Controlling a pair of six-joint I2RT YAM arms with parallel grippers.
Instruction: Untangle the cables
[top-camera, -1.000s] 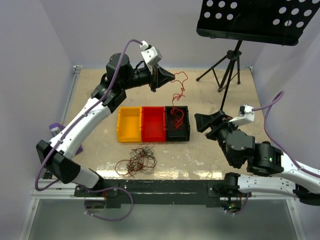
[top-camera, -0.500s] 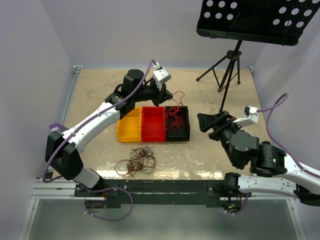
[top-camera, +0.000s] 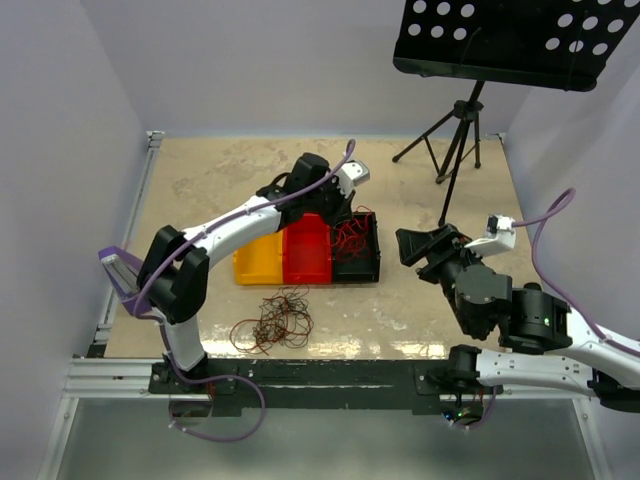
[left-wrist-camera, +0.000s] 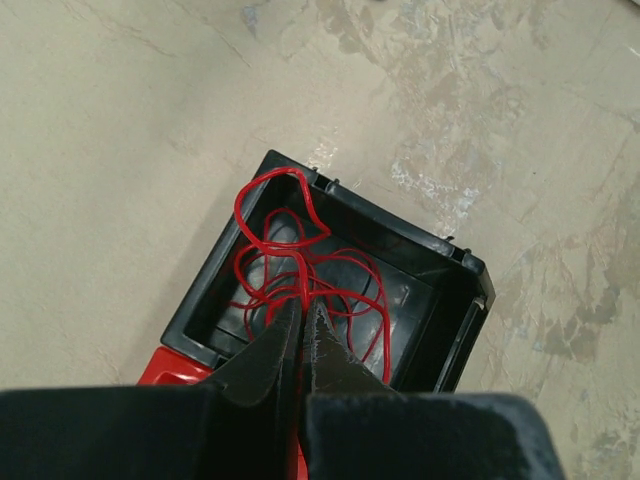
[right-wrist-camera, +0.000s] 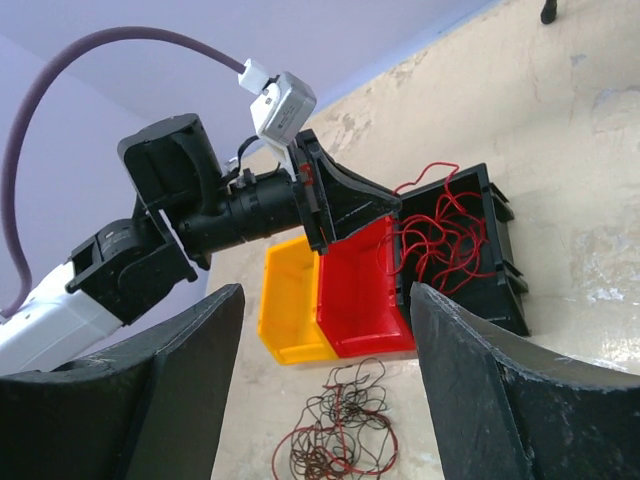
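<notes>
A loose tangle of red and dark cables (top-camera: 275, 322) lies on the table in front of the bins, also low in the right wrist view (right-wrist-camera: 340, 440). More red cables (top-camera: 350, 238) are piled in the black bin (top-camera: 378, 250). My left gripper (top-camera: 343, 214) hangs over that bin, shut on a red cable (left-wrist-camera: 300, 250) at its fingertips (left-wrist-camera: 300, 305); one loop reaches the bin's far rim (left-wrist-camera: 300, 165). My right gripper (top-camera: 405, 245) stands open to the right of the bins with nothing between its fingers (right-wrist-camera: 325, 300).
Three bins sit side by side: yellow (top-camera: 257, 250), red (top-camera: 307, 250) and black. A music stand (top-camera: 520, 40) on a tripod (top-camera: 455, 130) stands at the back right. White walls close the table on the left and the back.
My left arm moved down, and the dangling red cable has come down into the black bin. The right gripper has barely shifted.
</notes>
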